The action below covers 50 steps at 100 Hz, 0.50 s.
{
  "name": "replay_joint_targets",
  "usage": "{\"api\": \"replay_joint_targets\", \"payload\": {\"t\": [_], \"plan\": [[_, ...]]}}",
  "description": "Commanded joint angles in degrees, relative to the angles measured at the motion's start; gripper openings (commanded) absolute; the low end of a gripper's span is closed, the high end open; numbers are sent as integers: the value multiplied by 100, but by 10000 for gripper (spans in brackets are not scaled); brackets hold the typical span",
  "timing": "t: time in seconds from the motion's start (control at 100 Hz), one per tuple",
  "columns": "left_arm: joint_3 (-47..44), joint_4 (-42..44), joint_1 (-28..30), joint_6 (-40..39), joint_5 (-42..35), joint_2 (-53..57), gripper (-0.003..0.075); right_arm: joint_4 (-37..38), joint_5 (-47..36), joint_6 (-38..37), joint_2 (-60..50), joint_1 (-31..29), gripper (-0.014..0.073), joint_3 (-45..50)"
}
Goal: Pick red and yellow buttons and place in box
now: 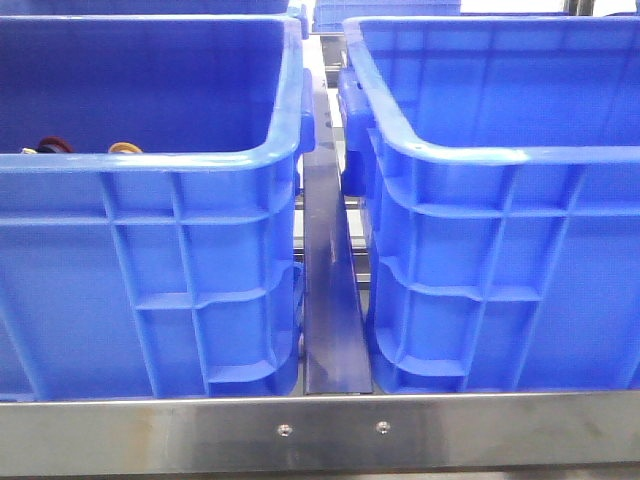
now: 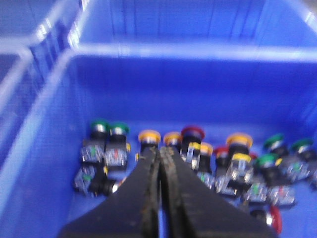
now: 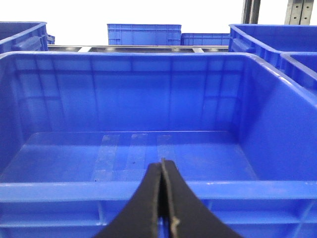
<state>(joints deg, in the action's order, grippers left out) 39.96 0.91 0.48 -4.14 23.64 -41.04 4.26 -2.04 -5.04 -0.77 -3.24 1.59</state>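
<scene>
With both sets of jaws closed and empty, the left gripper [image 2: 159, 148] hangs above red and yellow buttons [image 2: 192, 133] heaped in the left crate [image 1: 150, 165], and should open before descending; the box [image 3: 148, 191] waits empty.

I see two blue crates side by side, left crate [image 1: 150, 250] with a red cap [image 1: 52, 144] and yellow cap [image 1: 124, 148] peeking over its rim, scuffed right crate [image 1: 510, 250], metal divider [image 1: 335, 290] between.
</scene>
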Motion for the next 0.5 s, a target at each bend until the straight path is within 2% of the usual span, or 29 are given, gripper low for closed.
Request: {"api": "replay_joint_targets", "payload": {"t": [0.0,0.08,0.2,0.25,0.32,0.49], "plan": [[565,-45,5,-13,-23,-626,69,68,-426,-5,-99,-19,-102,28],[849,-45,5,-13,169,-1107,207,68,-426,-5,-99,-19,-102,28],[1205,-45,5,-4,355,-1799,468,68,-426,-5,-99,-19,-102,28],[1364,-45,5,17,512,-2089,539,68,-426,-5,-99,-19,-102,28],[1605,-45,-99,195,753,-2420,578,68,-426,-5,-99,-19,-102,28],[2260,-47,-540,286,1332,-3128,576,68,-426,-5,-99,-19,-102,28]]}}
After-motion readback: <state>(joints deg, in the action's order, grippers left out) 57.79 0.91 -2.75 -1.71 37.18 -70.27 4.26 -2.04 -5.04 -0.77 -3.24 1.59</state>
